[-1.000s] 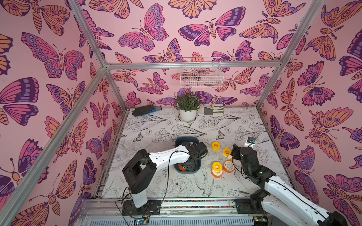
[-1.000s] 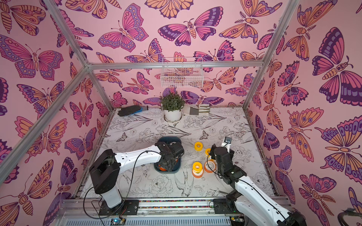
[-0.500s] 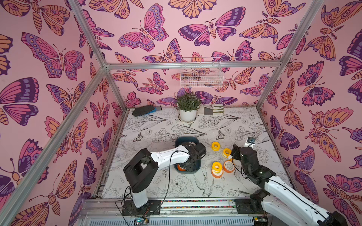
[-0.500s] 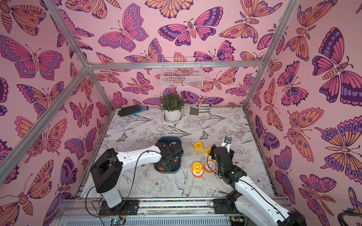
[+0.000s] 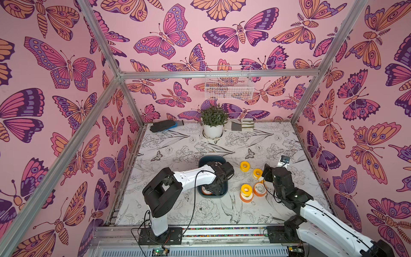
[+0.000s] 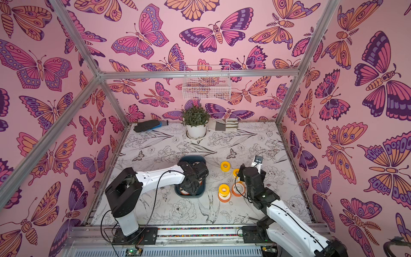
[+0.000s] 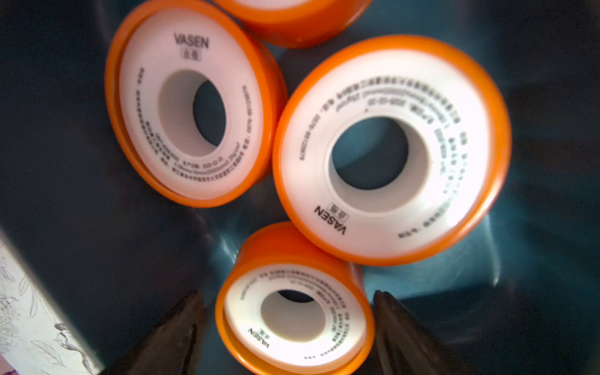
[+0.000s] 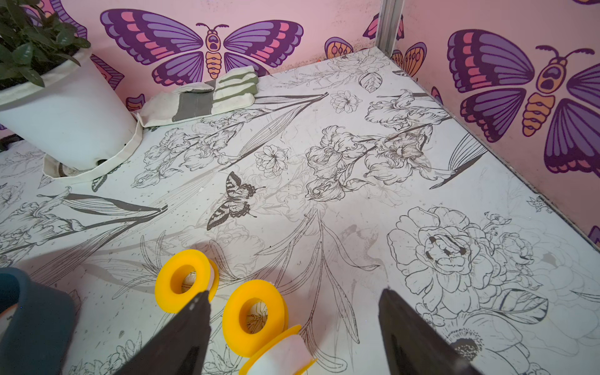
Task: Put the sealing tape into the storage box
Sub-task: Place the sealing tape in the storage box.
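Left end effector (image 7: 287, 293) open, dark fingers (image 7: 175, 334) flanking an orange-flanged sealing tape spool (image 7: 240, 311) lying flat in the glossy teal storage box (image 7: 535, 162). Reads "VASEN" in black on its white face and on neighbouring spools (image 7: 302, 156). Right end effector (image 8: 293, 292) open over yellow spools (image 8: 233, 311) on the floral-printed tabletop (image 8: 324, 194).

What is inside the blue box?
Three orange tape spools sit in the storage box, with a fourth at the left wrist view's edge. In both top views the left arm covers most of it.
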Robot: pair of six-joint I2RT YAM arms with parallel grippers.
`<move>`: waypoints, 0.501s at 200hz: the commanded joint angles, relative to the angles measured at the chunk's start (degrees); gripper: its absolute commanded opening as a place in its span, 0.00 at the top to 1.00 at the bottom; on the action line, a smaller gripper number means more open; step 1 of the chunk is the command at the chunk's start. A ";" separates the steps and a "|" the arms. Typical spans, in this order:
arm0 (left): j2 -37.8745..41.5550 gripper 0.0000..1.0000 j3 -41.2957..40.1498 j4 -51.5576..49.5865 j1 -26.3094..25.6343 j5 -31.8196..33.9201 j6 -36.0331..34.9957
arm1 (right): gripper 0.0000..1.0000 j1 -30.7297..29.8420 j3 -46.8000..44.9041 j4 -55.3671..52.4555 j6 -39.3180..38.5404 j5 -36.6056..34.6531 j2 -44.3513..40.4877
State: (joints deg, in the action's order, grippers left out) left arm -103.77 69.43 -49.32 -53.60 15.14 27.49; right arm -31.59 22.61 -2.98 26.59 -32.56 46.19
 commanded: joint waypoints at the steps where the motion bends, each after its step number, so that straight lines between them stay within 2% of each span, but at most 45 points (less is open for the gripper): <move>1: -1.00 0.12 0.74 -1.13 0.17 0.82 -0.15 | 0.15 0.22 1.25 0.21 -0.07 -0.18 0.22; 57: 3.79 0.12 2.53 -2.47 0.17 1.04 -0.77 | 0.15 0.26 1.12 0.24 0.00 -0.22 -0.09; 100: 14.25 0.11 2.50 -4.56 0.20 2.41 -0.86 | 0.15 0.23 1.21 0.15 0.02 -0.23 0.05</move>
State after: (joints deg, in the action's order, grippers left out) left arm -96.27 71.18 -50.50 -53.60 15.51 27.22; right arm -31.59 22.61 -2.96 26.59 -32.53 46.54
